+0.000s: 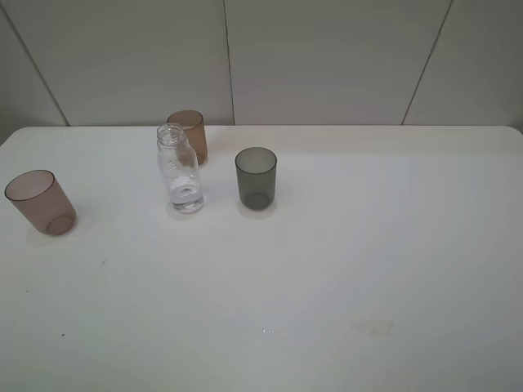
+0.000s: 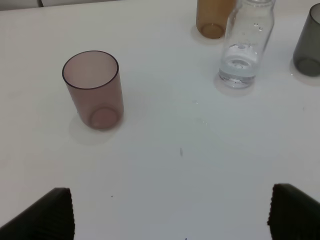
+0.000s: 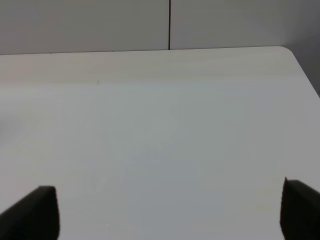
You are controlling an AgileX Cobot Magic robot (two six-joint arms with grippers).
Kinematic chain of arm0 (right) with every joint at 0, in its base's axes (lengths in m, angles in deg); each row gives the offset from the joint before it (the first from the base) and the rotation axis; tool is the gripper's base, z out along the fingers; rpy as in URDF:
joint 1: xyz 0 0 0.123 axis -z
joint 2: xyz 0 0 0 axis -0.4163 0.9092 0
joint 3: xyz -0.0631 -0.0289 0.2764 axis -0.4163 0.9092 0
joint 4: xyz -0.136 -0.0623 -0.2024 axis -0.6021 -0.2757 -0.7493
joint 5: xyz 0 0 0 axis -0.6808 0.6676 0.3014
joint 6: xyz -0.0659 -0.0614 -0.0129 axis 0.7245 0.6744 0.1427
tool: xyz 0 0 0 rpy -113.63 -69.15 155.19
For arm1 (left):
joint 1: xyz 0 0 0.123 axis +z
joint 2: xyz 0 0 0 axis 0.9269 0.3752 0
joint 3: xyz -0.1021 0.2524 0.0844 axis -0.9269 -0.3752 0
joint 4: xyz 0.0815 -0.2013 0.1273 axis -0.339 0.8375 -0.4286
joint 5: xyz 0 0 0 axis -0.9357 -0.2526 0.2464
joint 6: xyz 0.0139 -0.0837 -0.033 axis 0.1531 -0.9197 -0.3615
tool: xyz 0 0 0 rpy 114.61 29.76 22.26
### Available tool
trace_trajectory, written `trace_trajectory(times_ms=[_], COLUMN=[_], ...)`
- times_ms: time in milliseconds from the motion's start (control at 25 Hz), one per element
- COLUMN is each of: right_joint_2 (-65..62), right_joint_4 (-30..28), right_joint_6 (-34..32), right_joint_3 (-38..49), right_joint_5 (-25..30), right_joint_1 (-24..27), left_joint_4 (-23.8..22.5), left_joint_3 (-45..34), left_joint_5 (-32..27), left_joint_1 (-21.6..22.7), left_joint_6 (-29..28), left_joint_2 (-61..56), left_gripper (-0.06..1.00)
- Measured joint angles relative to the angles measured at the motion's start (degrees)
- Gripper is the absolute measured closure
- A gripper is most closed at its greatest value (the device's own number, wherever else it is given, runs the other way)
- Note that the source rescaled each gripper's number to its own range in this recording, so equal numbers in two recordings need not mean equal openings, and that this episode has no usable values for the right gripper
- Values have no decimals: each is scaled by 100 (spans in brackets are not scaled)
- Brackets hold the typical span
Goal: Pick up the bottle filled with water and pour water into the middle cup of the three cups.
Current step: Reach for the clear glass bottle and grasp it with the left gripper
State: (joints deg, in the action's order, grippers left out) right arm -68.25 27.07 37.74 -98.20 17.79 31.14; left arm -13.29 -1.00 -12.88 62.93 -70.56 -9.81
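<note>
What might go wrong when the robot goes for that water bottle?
The amber cup stands close behind the bottle, so grabbing the bottle might knock the cup over. The bottle has no cap; tilting it early would likely spill water. The grey cup sits nearby and might catch the pour instead.

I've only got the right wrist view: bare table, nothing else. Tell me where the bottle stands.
Observer: The bottle stands upright just in front of the amber cup, left of centre in the high view.
Operator: Give me the other cups.
Observer: The grey cup stands right of the bottle; the pink cup far left, apart.
Operator: Report the left claw.
Observer: The left claw is open, holding nothing.
</note>
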Motion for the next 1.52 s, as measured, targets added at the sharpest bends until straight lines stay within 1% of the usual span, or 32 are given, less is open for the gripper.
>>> trace_trajectory(times_ms=[320,520,720,920,1040,1120,1240,1440,1520], right_joint_2=[0,0,0,0,0,0,0,0,0], right_joint_4=[0,0,0,0,0,0,0,0,0], right_joint_6=[0,0,0,0,0,0,0,0,0], right_joint_3=[0,0,0,0,0,0,0,0,0], right_joint_5=[0,0,0,0,0,0,0,0,0], right_joint_1=[0,0,0,0,0,0,0,0,0], left_joint_4=[6,431,473,475,592,708,767,880,887], left_joint_3=[0,0,0,69,181,254,279,279,279], left_joint_5=[0,39,41,162,792,1359,2213,3943,4338], left_joint_1=[0,0,-172,-172,-172,-172,-172,-202,-355], left_joint_6=[0,-3,-3,-3,-3,-3,1,1,1], left_joint_2=[0,0,35,399,763,1213,2199,3813,4404], left_gripper=[-6,-6,-6,-6,-6,-6,-6,-6,-6])
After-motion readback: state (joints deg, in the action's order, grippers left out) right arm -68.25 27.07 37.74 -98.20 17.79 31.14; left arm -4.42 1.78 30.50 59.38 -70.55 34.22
